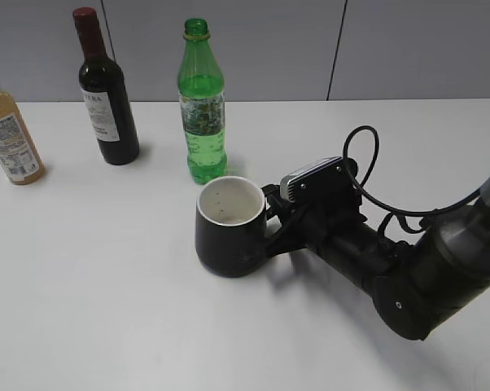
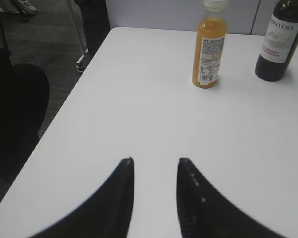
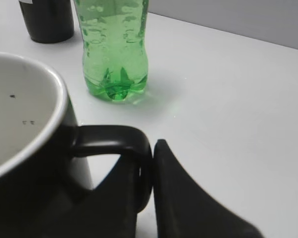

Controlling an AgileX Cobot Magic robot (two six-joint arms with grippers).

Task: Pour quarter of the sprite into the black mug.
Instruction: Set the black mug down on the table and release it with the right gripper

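While beside the sprite [image 1: 202,102], wine bottle [image 1: 105,90] left.

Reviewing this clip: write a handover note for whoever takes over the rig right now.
Right gripper: jaws shut on the handle of the mug, which stands upright on the table.
Left gripper: open, empty, over bare table near the juice bottle.
Sprite: upright, cap on, just behind the mug, untouched.
Done: mug handle gripped.
Left: pick up the sprite and pour a quarter into the mug.
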